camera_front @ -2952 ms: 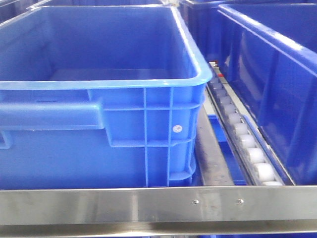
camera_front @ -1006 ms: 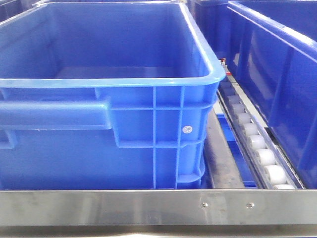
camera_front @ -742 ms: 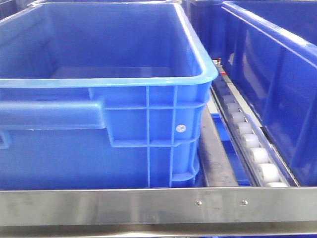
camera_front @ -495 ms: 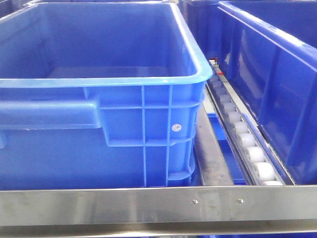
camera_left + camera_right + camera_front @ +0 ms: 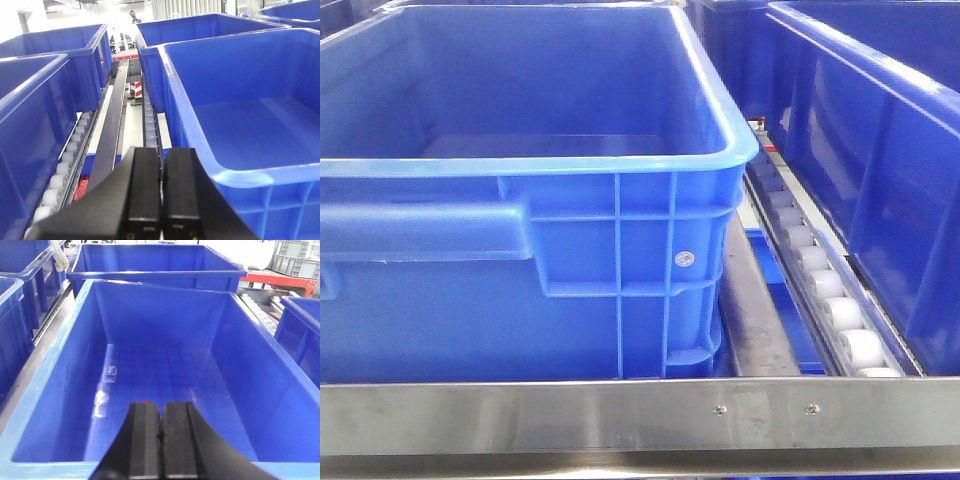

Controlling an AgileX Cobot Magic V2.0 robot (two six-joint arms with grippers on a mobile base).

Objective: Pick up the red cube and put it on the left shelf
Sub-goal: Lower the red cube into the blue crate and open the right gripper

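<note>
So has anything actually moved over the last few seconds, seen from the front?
Only the whole view swayed. The big blue crate, the white rollers and the front rail of the left shelf slid right together, then back left, and now sit slightly right again. That suggests the camera shifted, not the things. They keep their places relative to each other, and nothing is seen grabbed or released.

Red sliver [image 5: 146, 402] beyond the right hand's [image 5: 161, 440] closed fingers, mostly hidden, too small to identify.
</note>
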